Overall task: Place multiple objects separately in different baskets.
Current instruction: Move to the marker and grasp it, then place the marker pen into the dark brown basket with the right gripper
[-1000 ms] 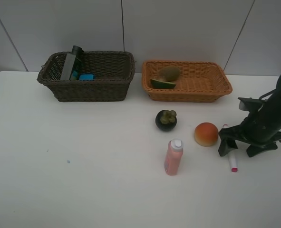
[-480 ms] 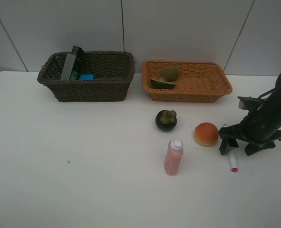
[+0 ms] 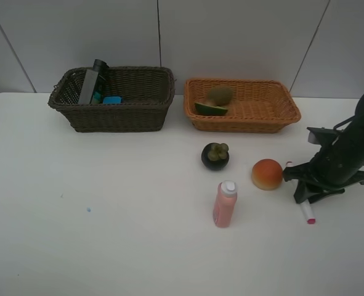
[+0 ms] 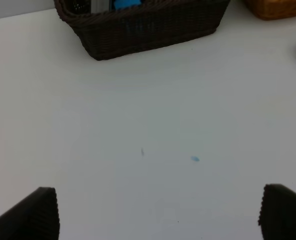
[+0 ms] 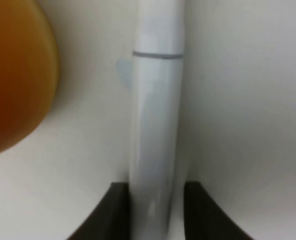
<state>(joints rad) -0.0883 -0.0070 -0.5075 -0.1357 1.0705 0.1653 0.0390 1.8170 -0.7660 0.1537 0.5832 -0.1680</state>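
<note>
White table [image 3: 108, 246], pale grey panelled wall [image 3: 231, 37]

The scene is evenly and brightly lit from overhead, so only faint, short shadows are thrown on the white surface [image 3: 108, 246]. The high view is rendered sharply. The right wrist view is heavily blurred (the white-pink marker [image 5: 155, 125] and orange bun [image 5: 12, 75] lie too close), and the left wrist view is slightly softened.
</note>
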